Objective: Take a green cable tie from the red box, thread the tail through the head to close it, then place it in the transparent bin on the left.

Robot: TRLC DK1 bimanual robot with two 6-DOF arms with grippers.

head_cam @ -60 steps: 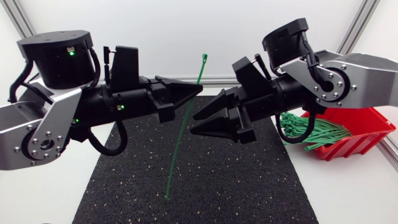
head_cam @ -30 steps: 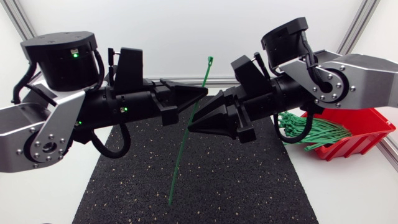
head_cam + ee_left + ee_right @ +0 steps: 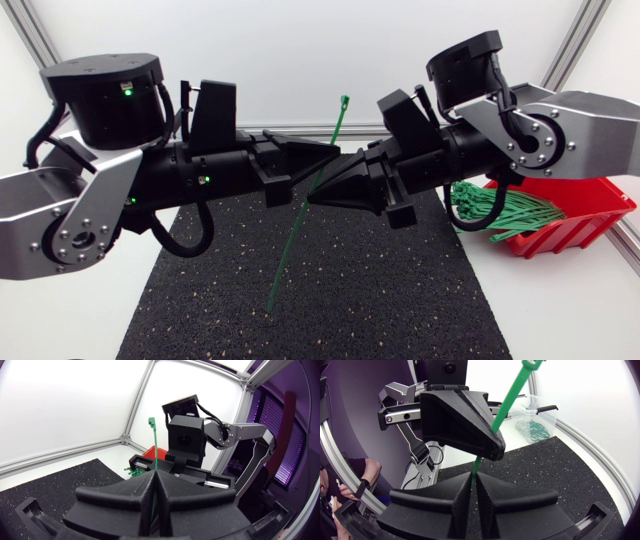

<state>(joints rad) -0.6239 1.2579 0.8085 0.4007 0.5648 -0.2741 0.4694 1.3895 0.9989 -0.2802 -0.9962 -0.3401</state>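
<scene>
While left fingers (image 3: 300, 158) and right fingers (image 3: 345, 185) both pinch it, the green cable tie (image 3: 512, 396) slants steeply, head-up.

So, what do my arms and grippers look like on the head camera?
Both arms have silver-grey plate links, left arm and right arm, with round black screw-ringed joints and bulky black housings. Small green lights glow on the left one, and black cables loop under each wrist. The left gripper and right gripper are matte black, with broad wedge-shaped fingers tapering to a point.
</scene>
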